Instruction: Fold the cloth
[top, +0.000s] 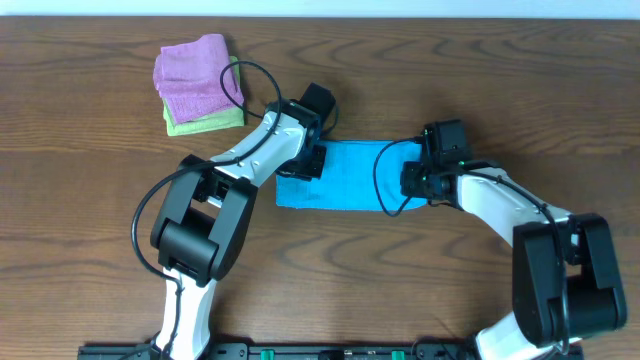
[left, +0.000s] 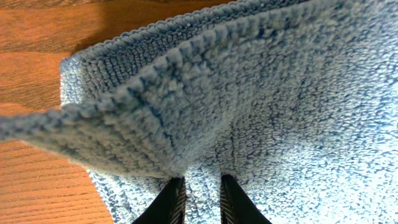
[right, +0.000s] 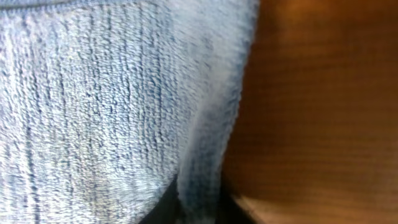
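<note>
Left grip: the left gripper (left: 199, 182) is part open on the cloth (top: 345, 178), its two slim black fingers (left: 172, 200) close together with an open gap between them.
Left flap: a top layer lifts and fans away from the fingers, its ribbed, stitched hem curling over a second layer that lies flat beneath.
Right grip: the right gripper (right: 200, 202) grasps the cloth's opposite short end. In a blurred wrist view, a soft ridge of hem runs down between two dark fingertips (right: 165, 210).
Right surroundings: bare wood lies just beyond the ridge on one side of the fingers, and looped blue pile fills the other.
Cloth: sky-blue, plush and plain. From overhead it is a flat oblong lying between the two grippers, its long edges roughly straight, near the middle of the table (top: 100, 250).
Table: brown wood-grain board, smooth and faintly glossy.
Stack: well apart from the left fingers, toward the far edge, a pink cloth (top: 192, 72) folded into a lumpy square sits on a light green cloth (top: 215, 122), also folded, both of nubby fabric.
</note>
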